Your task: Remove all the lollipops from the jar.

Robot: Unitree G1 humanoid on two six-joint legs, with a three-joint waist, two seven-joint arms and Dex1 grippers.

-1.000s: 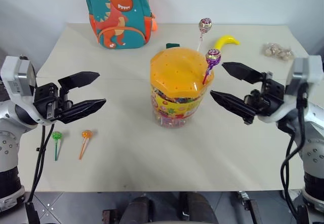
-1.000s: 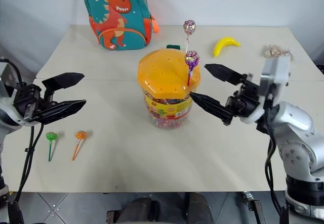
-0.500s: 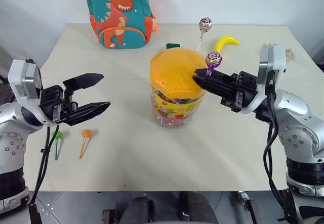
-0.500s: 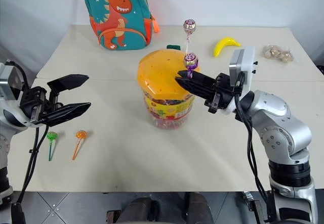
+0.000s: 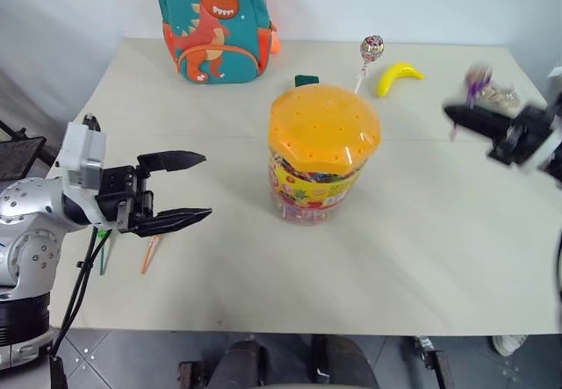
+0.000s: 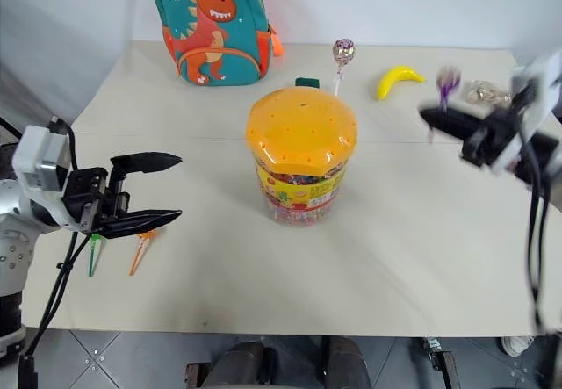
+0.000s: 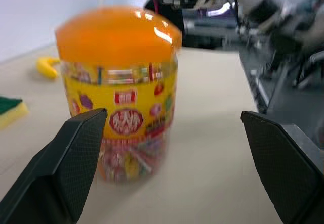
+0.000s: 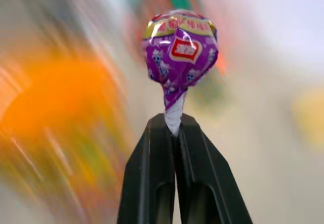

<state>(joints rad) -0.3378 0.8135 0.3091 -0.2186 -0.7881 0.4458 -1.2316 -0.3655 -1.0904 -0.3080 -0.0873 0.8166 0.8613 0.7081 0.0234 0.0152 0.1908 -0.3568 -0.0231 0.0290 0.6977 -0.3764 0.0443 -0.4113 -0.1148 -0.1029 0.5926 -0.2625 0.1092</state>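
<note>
The jar (image 5: 324,154) is seen standing upright near the middle of the pale table (image 5: 421,257), its domed orange lid (image 5: 324,128) in place. One lollipop with a white stick (image 5: 370,54) is seen rising at the far right edge of the lid, its wrapped head well above the dome. A purple-wrapped lollipop (image 8: 180,52) is pinched just under its head between the pressed-together fingers of the right gripper (image 8: 175,127); it is held in the air well to the right of the jar and clear of it, its stick pointing downward. Two more lollipops lie flat on the table to the left of the jar, the green-stick one (image 6: 92,254) and the orange-stick one (image 6: 140,251), side by side and partly hidden behind the left gripper (image 5: 195,186). That gripper is held level to the left of the jar with its two fingers spread wide and nothing between them; the jar is framed between them in the left wrist view, without being touched.

Behind the jar, a small green object (image 5: 306,80) is seen on the table. Farther back and to the left of the jar stands a teal dinosaur backpack (image 5: 217,22). A yellow banana (image 5: 398,76) lies behind the jar to its right, and a small pale cluster (image 6: 486,92) is seen farther right, too small to be identified.
</note>
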